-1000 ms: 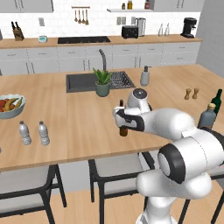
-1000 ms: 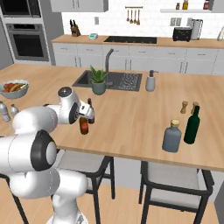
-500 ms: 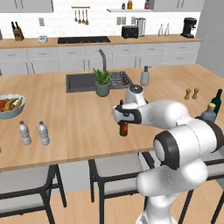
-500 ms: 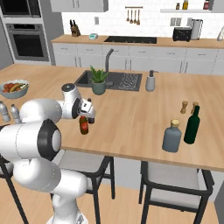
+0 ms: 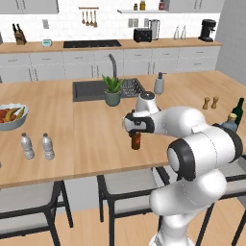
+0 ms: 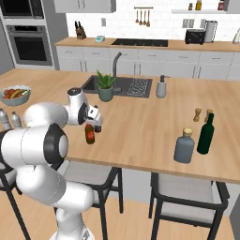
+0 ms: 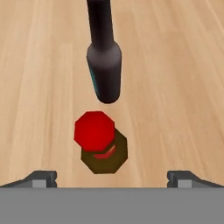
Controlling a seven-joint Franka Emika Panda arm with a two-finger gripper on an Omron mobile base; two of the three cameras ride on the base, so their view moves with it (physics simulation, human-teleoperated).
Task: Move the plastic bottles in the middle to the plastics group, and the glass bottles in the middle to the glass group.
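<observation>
On the tabletop (image 5: 86,139), in front of the potted plant (image 5: 113,90), stands the brown bottle (image 5: 136,140) with red cap, upright, its long axis vertical. The near-black bottle (image 7: 104,65) stands just behind it, towards the plant. The pincer (image 7: 111,177) hangs right above the brown bottle, looking down on its cap, with jaws wide apart and holding nothing. Compared with a second ago, the arm has shifted only slightly above this bottle; the bottles stay in place.
</observation>
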